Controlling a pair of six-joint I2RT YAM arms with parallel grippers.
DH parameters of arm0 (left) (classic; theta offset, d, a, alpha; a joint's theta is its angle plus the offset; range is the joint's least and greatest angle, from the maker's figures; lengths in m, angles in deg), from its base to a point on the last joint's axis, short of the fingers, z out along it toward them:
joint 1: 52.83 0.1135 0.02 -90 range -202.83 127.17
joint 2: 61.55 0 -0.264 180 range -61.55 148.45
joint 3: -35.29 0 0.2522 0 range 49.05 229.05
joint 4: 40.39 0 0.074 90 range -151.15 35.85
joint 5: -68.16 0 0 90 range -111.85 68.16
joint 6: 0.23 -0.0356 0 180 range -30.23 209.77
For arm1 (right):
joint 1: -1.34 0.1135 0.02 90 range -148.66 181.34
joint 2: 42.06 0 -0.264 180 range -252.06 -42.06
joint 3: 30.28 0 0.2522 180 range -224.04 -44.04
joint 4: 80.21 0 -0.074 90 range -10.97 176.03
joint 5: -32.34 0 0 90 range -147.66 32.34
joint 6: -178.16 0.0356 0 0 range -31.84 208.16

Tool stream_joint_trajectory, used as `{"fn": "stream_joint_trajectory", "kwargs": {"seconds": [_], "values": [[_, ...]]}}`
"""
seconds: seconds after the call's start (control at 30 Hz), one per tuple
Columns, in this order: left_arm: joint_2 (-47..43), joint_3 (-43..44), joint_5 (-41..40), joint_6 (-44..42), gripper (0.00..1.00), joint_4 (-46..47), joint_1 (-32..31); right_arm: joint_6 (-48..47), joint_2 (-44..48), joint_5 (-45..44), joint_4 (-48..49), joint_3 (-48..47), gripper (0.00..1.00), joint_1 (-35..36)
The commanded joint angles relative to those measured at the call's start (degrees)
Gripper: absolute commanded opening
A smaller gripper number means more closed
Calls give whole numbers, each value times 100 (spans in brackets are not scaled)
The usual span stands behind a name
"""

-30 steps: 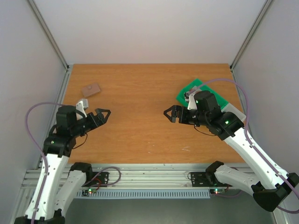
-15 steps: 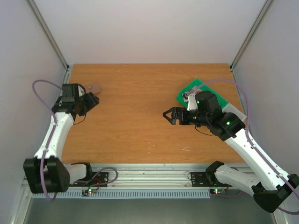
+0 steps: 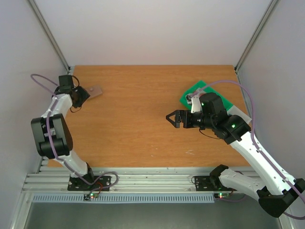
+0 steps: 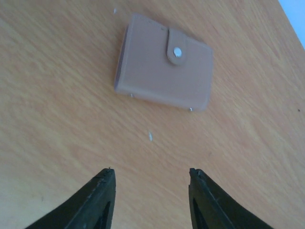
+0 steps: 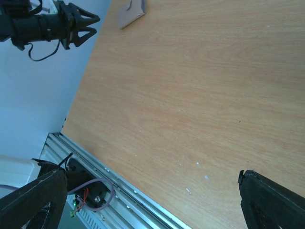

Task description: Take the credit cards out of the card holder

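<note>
Robot lab test cell: white panel walls (image 3: 152,28), aluminium rail base (image 3: 157,180), wooden tabletop (image 3: 138,119).

Count: one card holder (image 4: 164,69). One green tray (image 3: 195,89), far right of the holder. Two grippers: left gripper (image 4: 150,171) near the holder, right gripper (image 3: 172,117) well apart from it.

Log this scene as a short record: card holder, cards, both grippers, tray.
card holder: closed, snap strap fastened, flat on the table, far left
credit cards: none visible
left gripper: open, empty, just short of the card holder, not touching it
right gripper: open, empty, over the table right of centre
green tray: far right, only partly in view
</note>
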Motion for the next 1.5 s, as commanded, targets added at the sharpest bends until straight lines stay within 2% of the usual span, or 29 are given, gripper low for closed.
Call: {"fn": "stream_joint_trajectory", "kwargs": {"seconds": [0.0, 0.33, 0.63, 0.77, 0.9, 1.13, 1.47], "values": [[641, 532, 199, -42, 40, 462, 151, -114, 124, 42, -31, -170, 98, -22], [1687, 1075, -88, -210, 39, 484, 197, -145, 397, -66, -437, -245, 99, -20], [2134, 1214, 319, -165, 37, 945, 247, -157, 383, -153, -506, -289, 99, -24], [2255, 1311, 120, -263, 35, 935, 263, -187, 405, -224, -569, -282, 99, -29], [2350, 1426, -5, -312, 39, 899, 279, -232, 407, -297, -602, -321, 98, -19], [2592, 1710, 45, -324, 39, 852, 293, -255, 336, -350, -649, -415, 99, -19], [2714, 1756, 216, -336, 20, 835, 294, -230, 410, -468, -749, -374, 99, -23]]}}
